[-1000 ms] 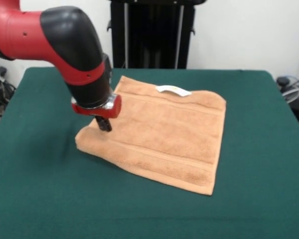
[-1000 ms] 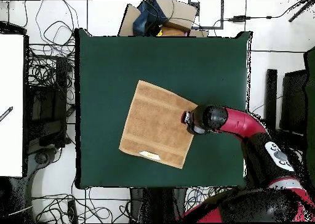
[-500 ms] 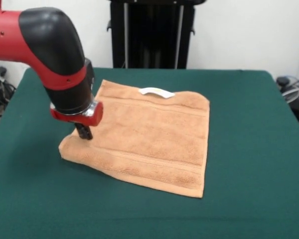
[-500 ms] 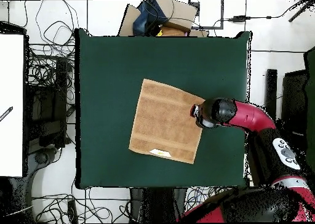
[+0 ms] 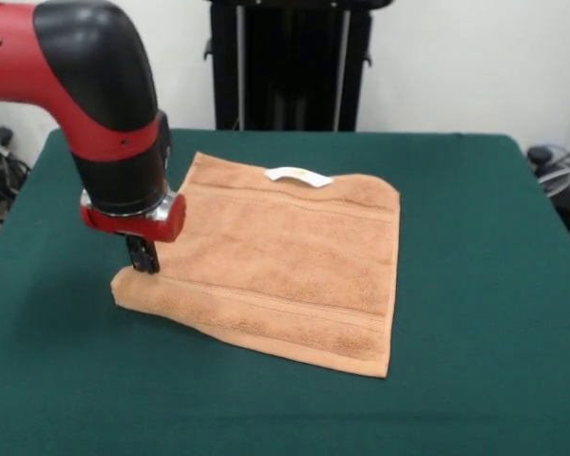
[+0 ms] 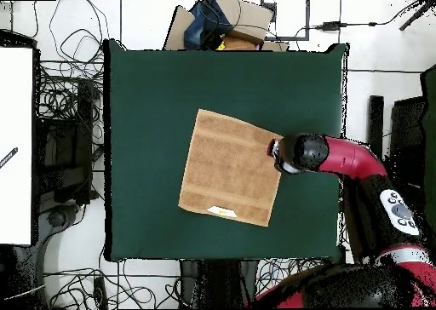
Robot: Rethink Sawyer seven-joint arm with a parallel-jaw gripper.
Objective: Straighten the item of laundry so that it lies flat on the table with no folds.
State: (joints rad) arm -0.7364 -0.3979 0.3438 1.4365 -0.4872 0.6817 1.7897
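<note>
towel: tan, light-brown terry all over, woven border bands running across in the same tan
tag: white, sitting at the towel's 12 o'clock edge in the front view
table: dark green, plain, no pattern
arm: red and black in blocks, with a red ring just above the tool
gripper: black, at the towel's 9 o'clock corner in the front view
wall behind: white, with a black frame at 12 o'clock

A dark green worktop carries one tan towel, spread open near its middle, clear of every edge.
</note>
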